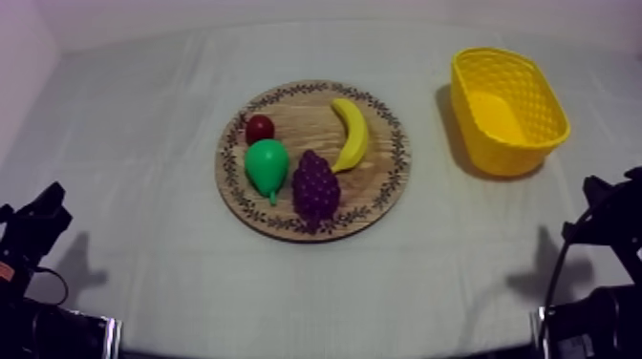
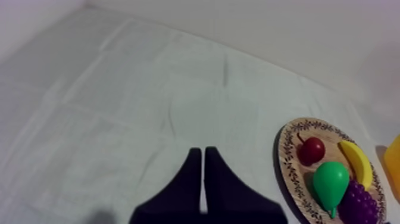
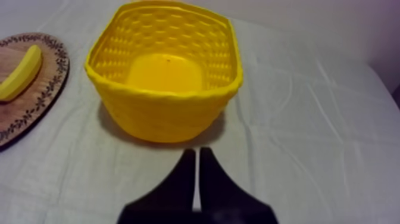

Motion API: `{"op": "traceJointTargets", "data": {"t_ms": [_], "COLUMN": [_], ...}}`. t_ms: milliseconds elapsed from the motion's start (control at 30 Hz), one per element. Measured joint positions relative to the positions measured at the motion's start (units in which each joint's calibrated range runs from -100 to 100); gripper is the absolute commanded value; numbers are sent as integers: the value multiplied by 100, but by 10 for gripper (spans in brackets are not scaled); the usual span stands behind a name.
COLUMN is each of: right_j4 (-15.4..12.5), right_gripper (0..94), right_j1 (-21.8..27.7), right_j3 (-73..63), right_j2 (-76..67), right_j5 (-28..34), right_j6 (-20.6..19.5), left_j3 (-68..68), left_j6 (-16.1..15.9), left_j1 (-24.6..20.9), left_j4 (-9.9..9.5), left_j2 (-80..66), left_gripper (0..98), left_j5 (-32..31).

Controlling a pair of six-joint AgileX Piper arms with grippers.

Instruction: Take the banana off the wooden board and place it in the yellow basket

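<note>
matt, creased cloth covers the tabletop (image 1: 143, 143), the grained wooden board (image 1: 377, 196) looks smooth, the banana (image 1: 352, 134) and pear (image 1: 267, 164) shine like glossy plastic, and the yellow basket (image 1: 535, 95) shows dimpled plastic.

Bare cloth (image 1: 124, 191) spans the frame's left and lower band. On the central board (image 1: 380, 186), grapes (image 1: 314, 185) crowd the lower end of the banana (image 1: 352, 134); its right side is free. Open cloth lies between board and basket (image 1: 506, 158).
</note>
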Motion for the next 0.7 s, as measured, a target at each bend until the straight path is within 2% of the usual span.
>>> {"op": "traceJointTargets", "data": {"t_ms": [100, 200, 300, 500, 700], "right_j4": [-264, -538, -582, -151, 531], "right_gripper": [2, 2, 2, 2, 2], "right_j1": [-9, -9, -37, -354, -1005], "right_j3": [-137, -568, -1305, -3579, -6110], "right_j2": [154, 605, 1300, 3128, 4918], "right_j5": [-26, -179, -44, 889, 1936], "right_j6": [-15, 153, 386, 374, -272], "left_j3": [0, 0, 0, 0, 0], "left_j6": [0, 0, 0, 0, 0], "left_j1": [0, 0, 0, 0, 0], "left_j4": [0, 0, 0, 0, 0], "left_j2": [0, 0, 0, 0, 0], "left_gripper": [1, 1, 1, 1, 1], "left_j5": [0, 0, 0, 0, 0]}}
